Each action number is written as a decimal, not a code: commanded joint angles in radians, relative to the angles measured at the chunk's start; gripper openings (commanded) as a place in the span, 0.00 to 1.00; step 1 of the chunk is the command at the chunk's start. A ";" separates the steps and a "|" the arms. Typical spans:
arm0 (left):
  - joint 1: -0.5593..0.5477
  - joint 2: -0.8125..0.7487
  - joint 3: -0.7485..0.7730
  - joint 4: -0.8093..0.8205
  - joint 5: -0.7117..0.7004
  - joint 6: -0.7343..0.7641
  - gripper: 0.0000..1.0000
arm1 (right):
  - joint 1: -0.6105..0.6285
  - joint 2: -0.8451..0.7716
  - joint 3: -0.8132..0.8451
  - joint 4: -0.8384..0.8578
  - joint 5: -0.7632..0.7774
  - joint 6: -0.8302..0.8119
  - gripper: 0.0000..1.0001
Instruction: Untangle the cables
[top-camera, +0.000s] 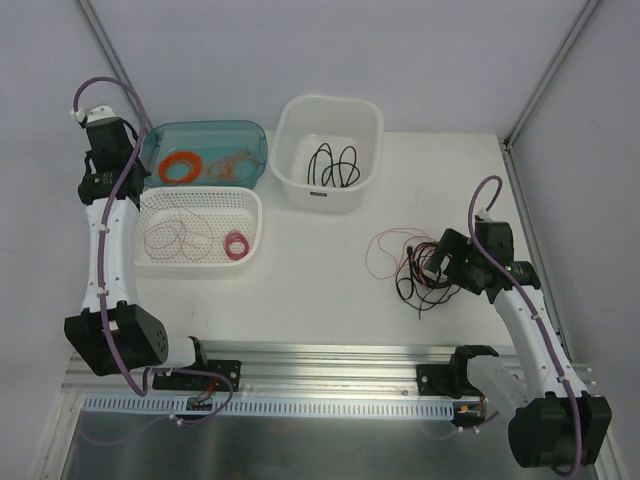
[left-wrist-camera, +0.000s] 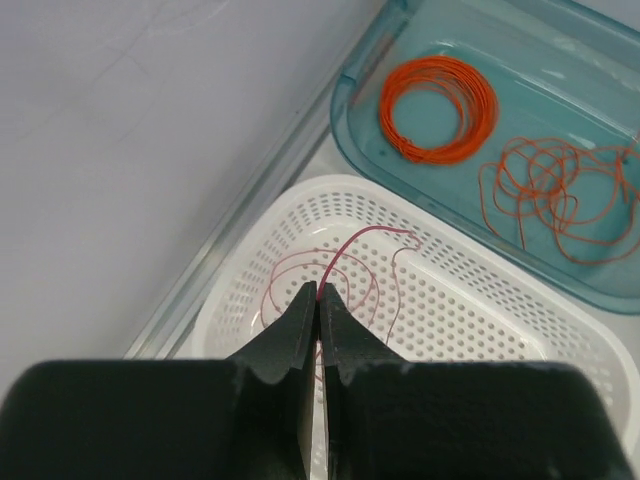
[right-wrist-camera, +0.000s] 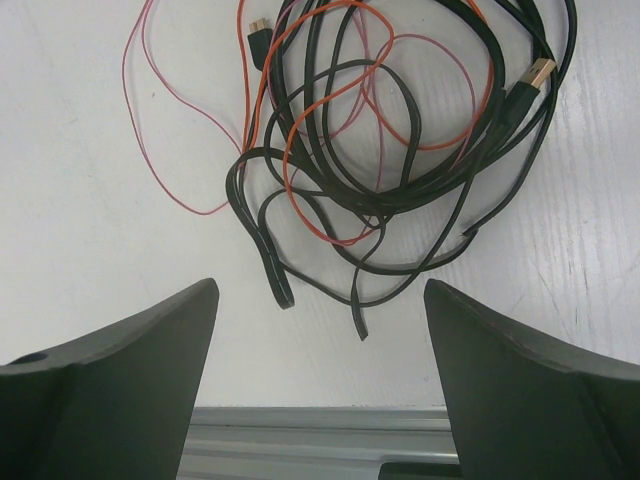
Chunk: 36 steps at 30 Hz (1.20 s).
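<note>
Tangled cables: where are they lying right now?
In the top view the tangled cables lie on the table's right side, just ahead of the open right gripper.

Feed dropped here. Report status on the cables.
Left gripper shut on red wire trailing into white basket. Right gripper open above tangled cables. Nothing in the way.

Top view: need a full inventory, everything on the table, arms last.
cables: one tangle, black, red, orange, table right
tray: one, teal, back left
orange coil: one, tray's left
orange wire: loose, tray's right
basket: one, white, before the tray
red wire: loose, in basket
pink ring: one, in basket
tub: one, white, back centre
black cable: looped, in tub
left tool: shut on red wire, above basket
right tool: open, by the tangle
</note>
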<state>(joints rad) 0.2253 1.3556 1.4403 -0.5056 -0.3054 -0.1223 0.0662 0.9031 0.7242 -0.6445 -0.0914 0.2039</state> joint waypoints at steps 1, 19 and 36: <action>0.023 -0.006 -0.007 0.082 -0.066 0.004 0.00 | 0.006 -0.001 0.015 -0.007 -0.005 -0.017 0.88; 0.055 0.007 -0.216 0.073 0.075 -0.120 0.32 | 0.033 0.115 0.000 0.074 0.070 0.002 0.88; -0.101 -0.265 -0.435 0.013 0.517 -0.252 0.99 | 0.170 0.437 0.003 0.239 0.032 -0.014 0.82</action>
<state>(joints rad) 0.1722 1.1339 1.0283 -0.4789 0.1112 -0.3496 0.1905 1.3071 0.7231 -0.4728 0.0059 0.1997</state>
